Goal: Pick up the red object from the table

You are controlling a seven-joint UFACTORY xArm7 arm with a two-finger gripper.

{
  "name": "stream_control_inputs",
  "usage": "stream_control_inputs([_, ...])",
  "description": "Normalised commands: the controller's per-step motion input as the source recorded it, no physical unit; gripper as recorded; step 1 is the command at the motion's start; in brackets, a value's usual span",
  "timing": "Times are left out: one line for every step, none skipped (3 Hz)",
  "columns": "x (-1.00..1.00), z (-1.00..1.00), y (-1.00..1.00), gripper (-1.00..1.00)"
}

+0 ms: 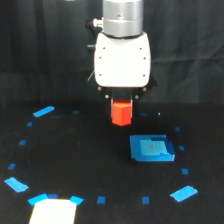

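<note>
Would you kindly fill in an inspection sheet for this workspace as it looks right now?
Surface: black table dotted with small blue marks and blue strips.
Job's things: red object sits directly under the claw, above the table; whether it is lifted clear cannot be told.
Clutter: flat blue tray toward the exterior view's right; pale patch at the bottom edge.
Grippers: claw fingers mostly hidden; state unclear.
Cables: dark cable beside the white claw body.
Surroundings: black curtain behind.
</note>
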Motion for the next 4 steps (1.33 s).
stream_control_inputs([0.34, 0.18, 0.0, -1.0])
stream_control_inputs([0.12, -0.04, 0.22, -1.0])
stream_control_inputs([-0.06, 0.03, -0.12, -1.0])
stream_control_inputs([-0.04, -0.16, 0.35, -1.0])
